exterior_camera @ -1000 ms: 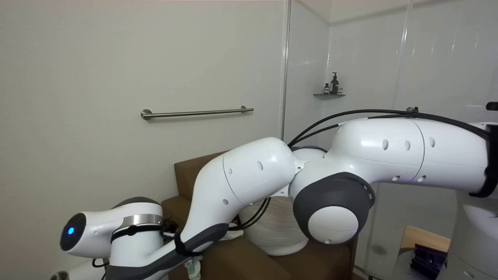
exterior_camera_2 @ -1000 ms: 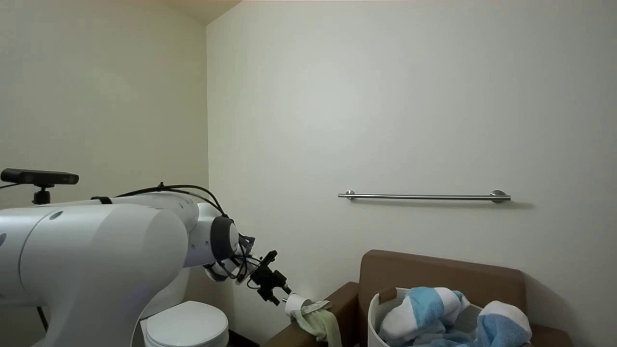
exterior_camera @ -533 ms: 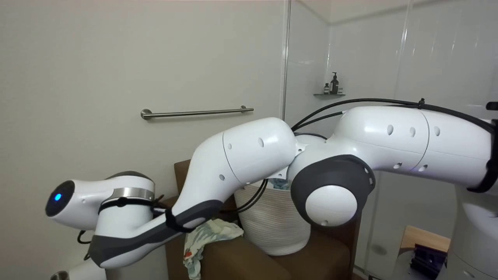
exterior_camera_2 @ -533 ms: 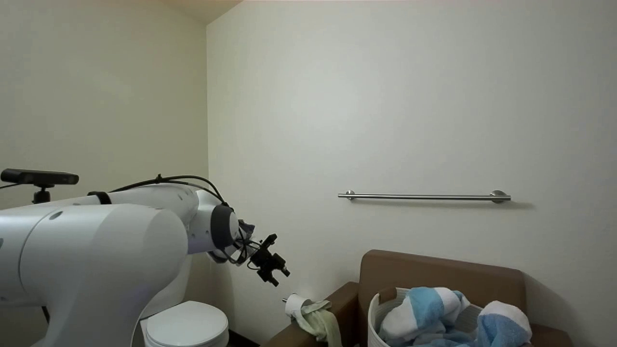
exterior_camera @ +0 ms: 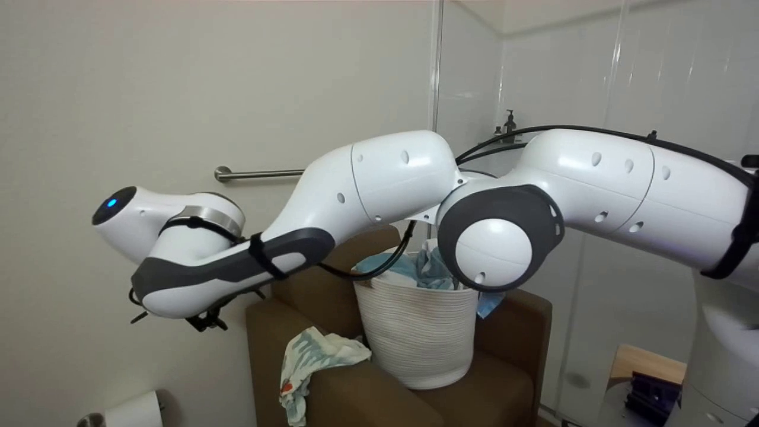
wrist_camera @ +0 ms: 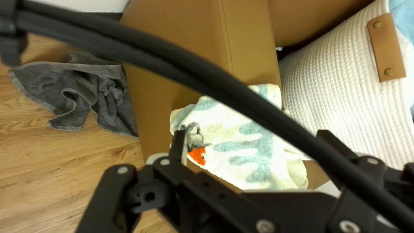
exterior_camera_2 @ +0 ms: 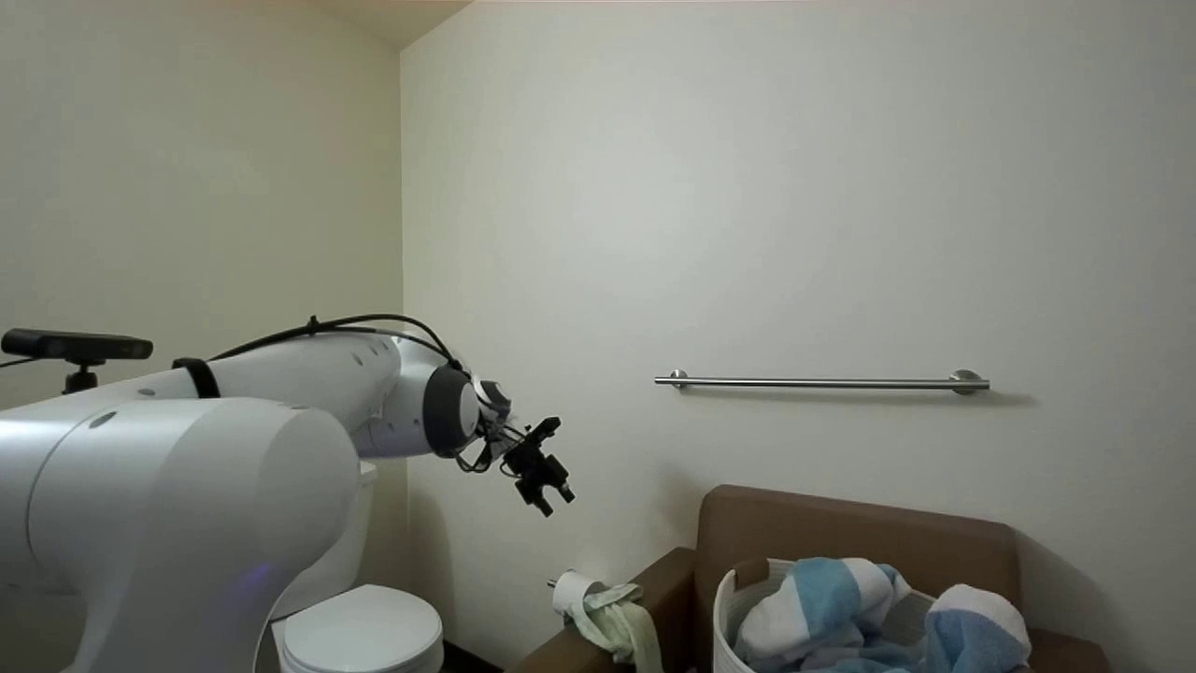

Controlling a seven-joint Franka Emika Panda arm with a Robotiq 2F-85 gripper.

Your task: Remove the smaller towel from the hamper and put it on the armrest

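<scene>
The smaller towel, white with blue-grey and orange print, lies draped over the armrest; it shows in both exterior views [exterior_camera: 320, 356] [exterior_camera_2: 624, 628] and the wrist view [wrist_camera: 239, 152]. The brown armrest [exterior_camera: 367, 394] belongs to a chair; its top also shows in the wrist view [wrist_camera: 252, 45]. The white woven hamper [exterior_camera: 418, 332] stands on the seat beside it, holding blue-and-white cloth [exterior_camera_2: 827, 598]. My gripper [exterior_camera_2: 558, 503] is open and empty, above and apart from the smaller towel. In the wrist view its fingers [wrist_camera: 254, 137] stand wide apart; a cable crosses in front.
A grey towel [wrist_camera: 93, 90] lies on the wooden floor beside the armrest. A toilet [exterior_camera_2: 364, 626] stands at the left, and a toilet paper roll [exterior_camera_2: 572, 591] is on the wall near the armrest. A metal bar [exterior_camera_2: 822, 382] is on the wall above the chair.
The arm and open gripper have risen away from the armrest, uncovering the smaller towel and hamper in an exterior view. The smaller towel stays on the armrest.
</scene>
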